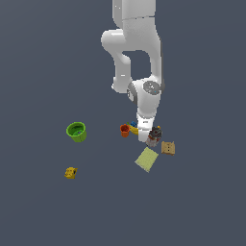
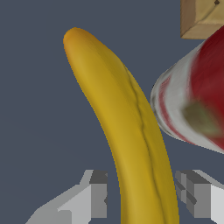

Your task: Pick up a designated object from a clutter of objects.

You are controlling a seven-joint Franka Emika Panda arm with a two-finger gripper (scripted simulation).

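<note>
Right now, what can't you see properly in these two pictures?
- Banana: its lower end is cut off by the wrist view's edge; in the exterior view the arm hides most of it.
- Can: blurred and cropped in the wrist view.
- Gripper: fingers flank the banana; contact can't be told.
- Yellow block: too small for detail.

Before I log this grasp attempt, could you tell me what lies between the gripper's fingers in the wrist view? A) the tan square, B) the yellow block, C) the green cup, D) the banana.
D: the banana runs lengthwise between the two fingers of the gripper, with gaps on both sides.
</note>
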